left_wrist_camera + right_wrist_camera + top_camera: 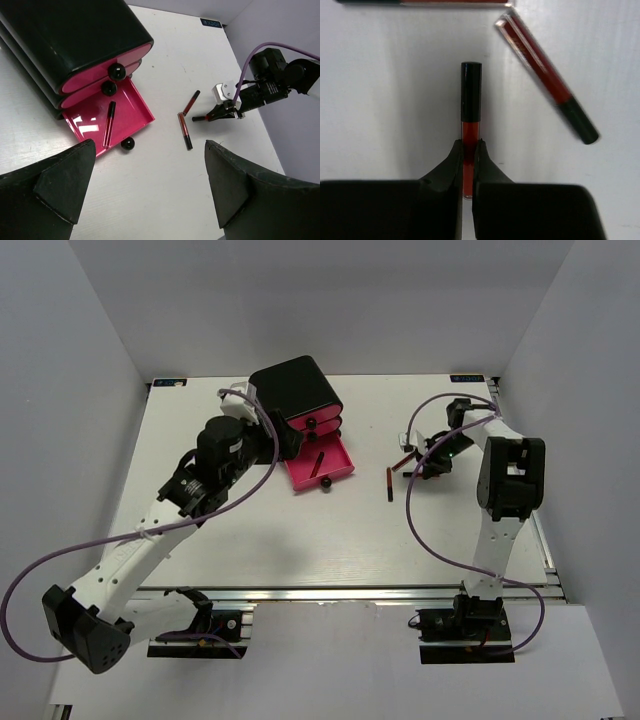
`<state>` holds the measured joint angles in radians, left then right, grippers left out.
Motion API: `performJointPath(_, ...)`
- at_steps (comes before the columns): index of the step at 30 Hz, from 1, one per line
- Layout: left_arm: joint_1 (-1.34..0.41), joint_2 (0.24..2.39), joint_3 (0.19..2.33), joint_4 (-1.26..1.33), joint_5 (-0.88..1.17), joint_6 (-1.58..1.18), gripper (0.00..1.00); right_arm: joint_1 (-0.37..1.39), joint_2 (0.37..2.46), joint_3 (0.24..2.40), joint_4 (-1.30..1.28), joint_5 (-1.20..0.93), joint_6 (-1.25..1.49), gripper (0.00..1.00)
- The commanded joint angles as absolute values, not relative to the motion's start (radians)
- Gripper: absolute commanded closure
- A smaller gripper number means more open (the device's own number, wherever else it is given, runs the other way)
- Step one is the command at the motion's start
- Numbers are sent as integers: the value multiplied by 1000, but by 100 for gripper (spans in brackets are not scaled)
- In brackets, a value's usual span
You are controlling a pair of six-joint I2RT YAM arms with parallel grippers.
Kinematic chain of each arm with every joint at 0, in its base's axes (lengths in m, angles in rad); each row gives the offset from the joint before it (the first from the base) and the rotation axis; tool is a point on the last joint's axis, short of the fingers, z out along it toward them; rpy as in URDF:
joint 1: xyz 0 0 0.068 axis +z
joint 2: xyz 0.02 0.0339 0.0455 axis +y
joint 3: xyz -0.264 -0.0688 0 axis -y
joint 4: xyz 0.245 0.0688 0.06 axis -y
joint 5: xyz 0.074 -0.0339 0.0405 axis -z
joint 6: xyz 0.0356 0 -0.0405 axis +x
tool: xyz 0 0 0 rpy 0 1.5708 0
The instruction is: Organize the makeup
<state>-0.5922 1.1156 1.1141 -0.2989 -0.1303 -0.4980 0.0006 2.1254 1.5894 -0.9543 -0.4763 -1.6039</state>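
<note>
My right gripper (468, 145) is shut on a thin dark-red lip stick (470, 105), held low over the white table; it also shows in the left wrist view (199, 118). A second lip stick (547, 80) lies diagonally just beside it, and a third (185, 131) lies nearer the table's middle (389, 483). Another lip stick (109, 123) lies in the open pink drawer (135, 102). My left gripper (150, 185) is open and empty, hovering high by the left side of that drawer. No compacts, palette or tube are in view.
The black box (295, 390) with pink drawers stands at the back centre, its bottom drawer (335, 468) pulled out. White walls close in the table on both sides and the back. My right gripper (425, 468) sits at the back right.
</note>
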Motion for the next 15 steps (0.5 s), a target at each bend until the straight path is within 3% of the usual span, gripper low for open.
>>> performJointPath(1,-591,1051,1063,-276,-130,-540,2,-2,2054,1493,-979,-462,-1611,100)
performJointPath(8,-588,979,982,-261,-167,-583,2,176,1771,1494,-918,-663,-1445,100)
performJointPath(15,-586,957,983,-290,-186,-583,2,526,1785,1433,-478,-500,-1094,100)
